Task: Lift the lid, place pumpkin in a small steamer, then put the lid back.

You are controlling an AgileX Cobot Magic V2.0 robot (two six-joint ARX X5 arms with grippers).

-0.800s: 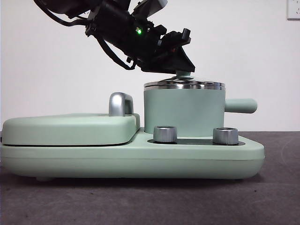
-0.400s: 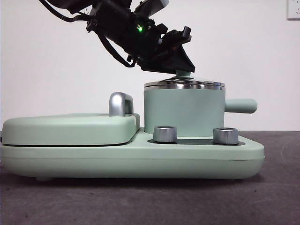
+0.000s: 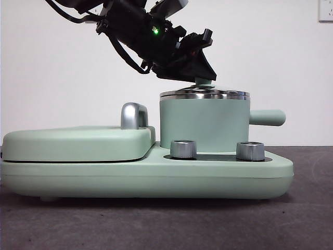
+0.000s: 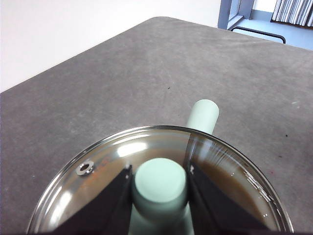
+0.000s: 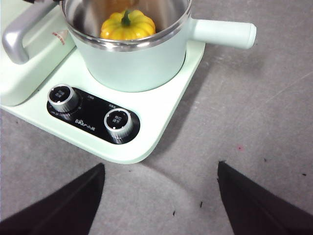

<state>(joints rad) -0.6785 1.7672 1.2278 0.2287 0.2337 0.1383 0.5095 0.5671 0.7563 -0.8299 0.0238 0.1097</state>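
The clear glass lid [image 3: 204, 94] rests level on the steel rim of the mint-green small steamer [image 3: 203, 125]. My left gripper [image 3: 200, 73] reaches down from the upper left, and its two black jaws press on either side of the lid's mint-green knob [image 4: 160, 181]. Around the knob the left wrist view shows the lid's glass [image 4: 112, 161]. The yellow-orange pumpkin [image 5: 128, 25] with its green stem sits inside the small steamer [image 5: 142, 58]. My right gripper [image 5: 161, 196] hangs open and holds nothing, over the table in front of the appliance.
The steamer's side handle [image 3: 267, 117] sticks out to the right. A flat mint-green hinged cover [image 3: 78, 141] with a chrome handle [image 3: 133, 115] takes up the appliance's left half. Two steel dials [image 3: 183, 149] [image 3: 250, 151] stand on the base in front of the pot.
The left arm's upper part and cables have shifted slightly upward. The lid stays on the steamer, with the jaws still at its knob.
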